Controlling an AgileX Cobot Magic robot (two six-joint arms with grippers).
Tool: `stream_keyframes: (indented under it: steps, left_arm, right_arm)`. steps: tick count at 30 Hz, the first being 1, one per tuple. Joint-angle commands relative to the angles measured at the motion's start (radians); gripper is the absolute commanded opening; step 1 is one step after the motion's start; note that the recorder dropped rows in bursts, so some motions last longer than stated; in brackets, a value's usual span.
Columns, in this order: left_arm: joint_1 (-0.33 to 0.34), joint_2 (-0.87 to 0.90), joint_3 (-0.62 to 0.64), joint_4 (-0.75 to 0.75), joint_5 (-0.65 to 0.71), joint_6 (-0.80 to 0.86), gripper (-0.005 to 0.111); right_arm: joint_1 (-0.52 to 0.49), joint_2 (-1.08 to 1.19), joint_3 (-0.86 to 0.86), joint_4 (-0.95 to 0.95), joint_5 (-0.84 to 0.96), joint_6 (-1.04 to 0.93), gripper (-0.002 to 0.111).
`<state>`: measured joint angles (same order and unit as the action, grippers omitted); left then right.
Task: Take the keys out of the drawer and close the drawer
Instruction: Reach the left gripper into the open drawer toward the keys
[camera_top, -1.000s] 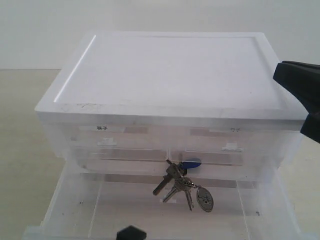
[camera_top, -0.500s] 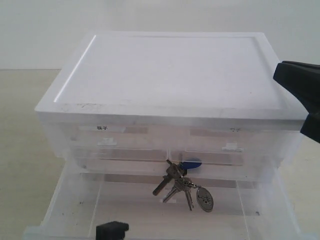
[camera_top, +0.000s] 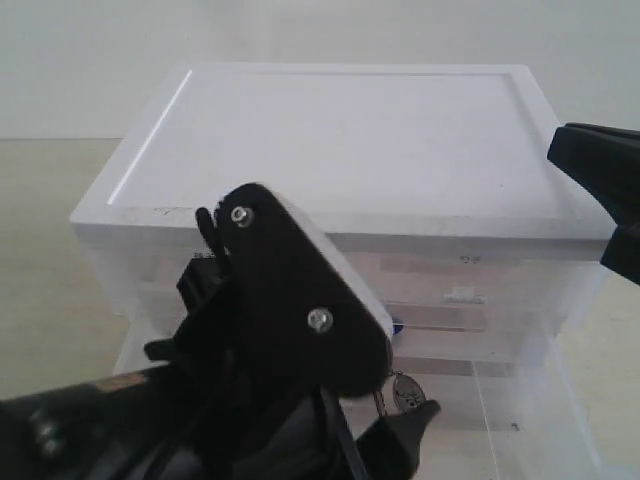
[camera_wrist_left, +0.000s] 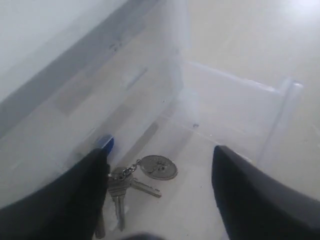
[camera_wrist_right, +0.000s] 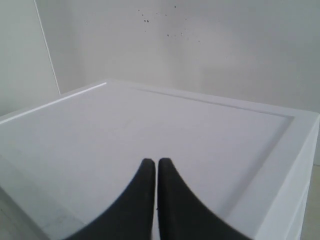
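Silver keys (camera_wrist_left: 120, 186) with a blue fob (camera_wrist_left: 105, 143) and oval tag (camera_wrist_left: 158, 167) lie in the pulled-out translucent drawer (camera_wrist_left: 235, 100), low in the exterior view. The left gripper (camera_wrist_left: 160, 150) stands partly open over them, empty; the right gripper (camera_wrist_right: 156, 167) is closed, empty.

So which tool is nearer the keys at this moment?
Left. The left tool hangs open over the pulled-out drawer, the keys just beside one finger. The right tool is shut above the cabinet top, well away.

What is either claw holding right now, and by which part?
Nothing is held. The left claw hangs open over the keys lying in the drawer; the right claw is shut on nothing above the cabinet top.
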<state>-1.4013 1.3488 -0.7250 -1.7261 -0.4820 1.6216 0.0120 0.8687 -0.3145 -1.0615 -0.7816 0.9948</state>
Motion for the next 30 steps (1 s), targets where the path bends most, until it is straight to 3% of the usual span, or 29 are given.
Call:
stream_keyframes:
  steps: [1, 7, 14, 20, 24, 30]
  left_arm:
    - [0.138, 0.064, -0.018, -0.018, 0.081, -0.029, 0.057]
    - [0.246, 0.156, -0.036, -0.018, 0.249, -0.029, 0.060]
    - [0.253, 0.268, -0.085, -0.018, 0.252, -0.020, 0.065]
    - [0.255, 0.324, -0.096, -0.018, 0.121, -0.084, 0.067]
    - [0.255, 0.327, -0.096, -0.018, 0.112, -0.106, 0.069]
    - [0.255, 0.334, -0.096, -0.018, 0.138, -0.129, 0.061]
  right_arm:
    - [-0.003, 0.001, -0.004, -0.006, 0.003, 0.002, 0.000]
    - [-0.003, 0.001, -0.004, -0.006, 0.003, 0.004, 0.000]
    - [-0.003, 0.001, -0.004, -0.008, 0.003, 0.008, 0.000]
    - [-0.003, 0.001, -0.004, -0.010, 0.003, 0.016, 0.000]
    - [-0.003, 0.001, -0.004, -0.010, 0.003, 0.016, 0.000]
    - [-0.003, 0.001, -0.004, -0.016, 0.001, 0.016, 0.000]
